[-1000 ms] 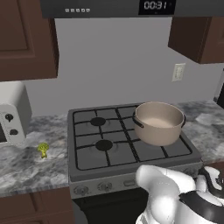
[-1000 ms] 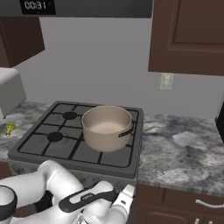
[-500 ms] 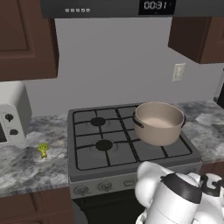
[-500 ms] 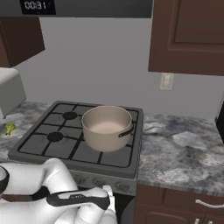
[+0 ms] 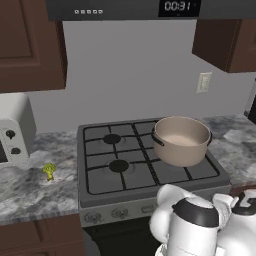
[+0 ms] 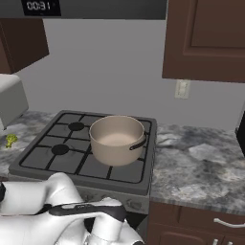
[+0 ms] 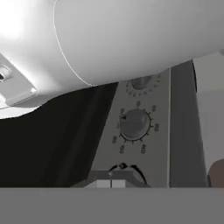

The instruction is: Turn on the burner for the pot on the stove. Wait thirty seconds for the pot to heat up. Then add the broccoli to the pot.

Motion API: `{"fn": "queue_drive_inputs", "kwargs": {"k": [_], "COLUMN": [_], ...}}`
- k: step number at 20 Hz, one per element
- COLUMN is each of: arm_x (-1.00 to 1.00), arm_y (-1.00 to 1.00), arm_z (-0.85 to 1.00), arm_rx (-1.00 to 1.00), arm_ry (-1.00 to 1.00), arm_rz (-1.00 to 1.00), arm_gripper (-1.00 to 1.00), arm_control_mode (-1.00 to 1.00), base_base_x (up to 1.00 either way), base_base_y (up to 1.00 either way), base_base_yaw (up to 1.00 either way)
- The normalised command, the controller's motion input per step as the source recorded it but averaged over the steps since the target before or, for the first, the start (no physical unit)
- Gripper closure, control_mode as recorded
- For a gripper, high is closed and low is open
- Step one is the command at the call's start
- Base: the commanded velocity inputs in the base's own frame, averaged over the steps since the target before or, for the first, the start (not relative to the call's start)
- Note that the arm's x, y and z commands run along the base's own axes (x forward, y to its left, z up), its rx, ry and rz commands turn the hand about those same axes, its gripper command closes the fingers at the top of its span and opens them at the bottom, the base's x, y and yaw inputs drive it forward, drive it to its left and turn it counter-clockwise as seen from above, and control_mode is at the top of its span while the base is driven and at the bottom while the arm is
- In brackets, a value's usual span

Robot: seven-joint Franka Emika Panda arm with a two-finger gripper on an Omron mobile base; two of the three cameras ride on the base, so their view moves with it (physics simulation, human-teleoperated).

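The beige pot (image 5: pixel 181 140) (image 6: pixel 117 139) stands on the front right burner of the grey stove (image 5: pixel 100 152) (image 6: pixel 45 160). No flame shows under it. The small yellow-green broccoli (image 5: pixel 49 171) (image 6: pixel 10 139) lies on the counter to the left of the stove. In the hand view my gripper (image 7: pixel 111 178) is shut, its tips low against the stove's front panel (image 7: pixel 155 144), right in front of a knob (image 7: pixel 123 167). I cannot tell whether they touch it. Two more knobs, a nearer knob (image 7: pixel 134 124) and a farther knob (image 7: pixel 141 82), sit further along the panel. My white arm bends low before the range.
A white boxy appliance (image 5: pixel 12 140) with dark dials stands at the far left. Grey marbled counter (image 5: pixel 30 192) (image 6: pixel 201 167) runs on both sides of the stove. Dark cabinets (image 6: pixel 206 38) hang above, and a drawer handle (image 6: pixel 229 224) shows below the right counter.
The gripper has closed from slightly open to shut. The arm has folded lower in front of the stove, and the hand has dropped below the right base view. Pot and broccoli have not moved.
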Motion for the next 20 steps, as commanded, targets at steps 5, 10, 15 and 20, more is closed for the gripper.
{"fn": "queue_drive_inputs", "kwargs": {"k": [5,10,15,20], "arm_x": [-0.33,-0.14,0.07,0.13], "arm_y": [-0.36,-0.08,0.11,0.48], "arm_z": [1.00,1.00,1.00,0.78], "arm_rx": [-0.10,-0.11,-0.01,-0.01], "arm_ry": [-0.01,-0.04,-0.01,0.03], "arm_rz": [0.02,0.00,0.00,0.00], "arm_gripper": [1.00,1.00,1.00,1.00], "arm_control_mode": [-1.00,-1.00,-1.00,-1.00], "base_base_x": [0.00,0.00,0.00,0.00], "base_base_y": [0.00,0.00,0.00,0.00], "base_base_yaw": [0.00,0.00,0.00,0.00]}}
